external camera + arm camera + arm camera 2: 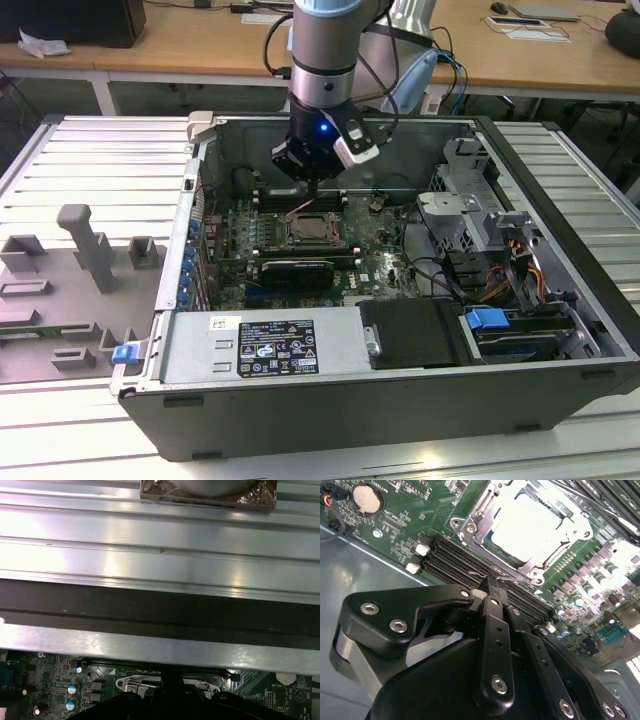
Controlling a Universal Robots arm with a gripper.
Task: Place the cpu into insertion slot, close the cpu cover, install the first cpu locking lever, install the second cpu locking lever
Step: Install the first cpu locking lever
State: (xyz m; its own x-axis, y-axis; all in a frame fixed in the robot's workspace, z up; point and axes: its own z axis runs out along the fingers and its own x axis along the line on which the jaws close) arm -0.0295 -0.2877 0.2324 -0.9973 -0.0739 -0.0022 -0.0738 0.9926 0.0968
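Gripper (492, 587) fingers pressed together, tip at thin wire locking lever (502, 578) beside insertion slot (527, 525); cpu (527, 527) seemingly seated.

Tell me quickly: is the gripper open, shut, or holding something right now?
Gripper: shut, fingers together, tips at a thin wire lever beside the socket; a grip on it cannot be confirmed.

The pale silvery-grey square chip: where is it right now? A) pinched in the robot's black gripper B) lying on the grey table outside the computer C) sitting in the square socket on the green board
C: in the second wrist view the pale silvery-grey square chip lies inside the metal-rimmed square socket, beyond the black gripper.
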